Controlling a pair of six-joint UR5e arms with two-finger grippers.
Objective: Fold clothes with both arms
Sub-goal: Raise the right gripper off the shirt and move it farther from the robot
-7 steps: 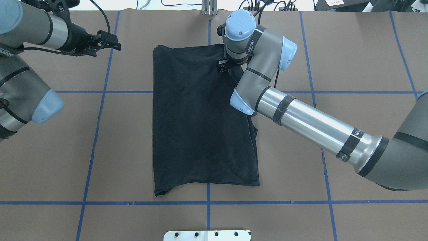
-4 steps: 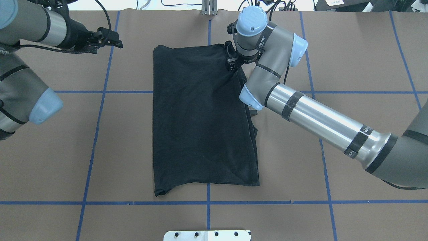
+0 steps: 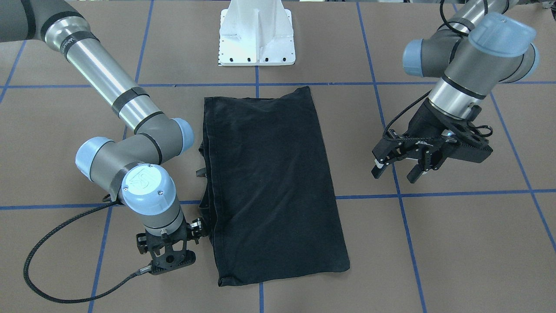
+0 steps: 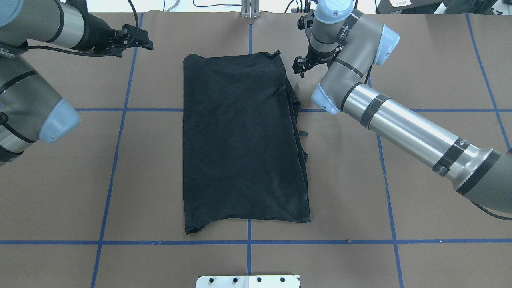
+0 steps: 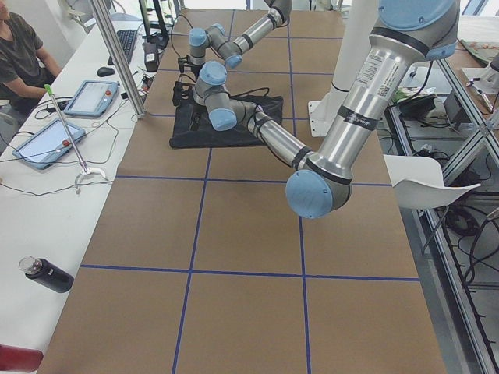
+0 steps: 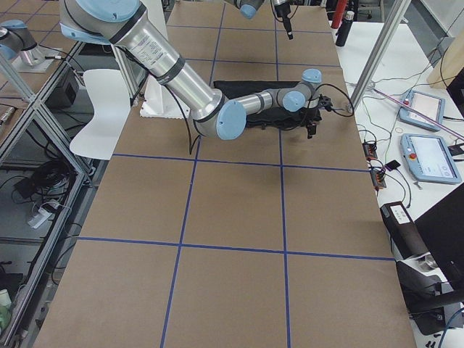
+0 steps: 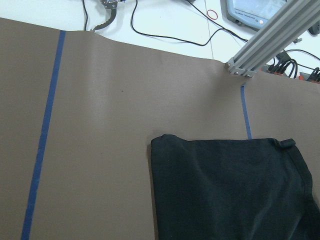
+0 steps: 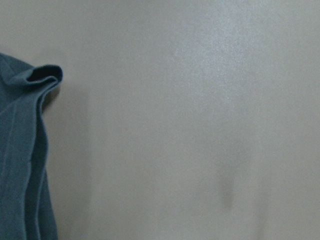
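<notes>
- The right tool has come off the black T-shirt's far right corner. It now hangs just beside that corner, over bare tabletop.
- Its jaws are apart.
- The left tool hovers well clear of the shirt, jaws apart, gripping nothing.
- The shirt lies flat mid-tabletop, folded into a long rectangle.

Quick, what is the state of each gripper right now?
Left black gripper: fingers open, holding nothing.
Right black gripper: open, holding nothing, beside the folded black T-shirt.
</notes>
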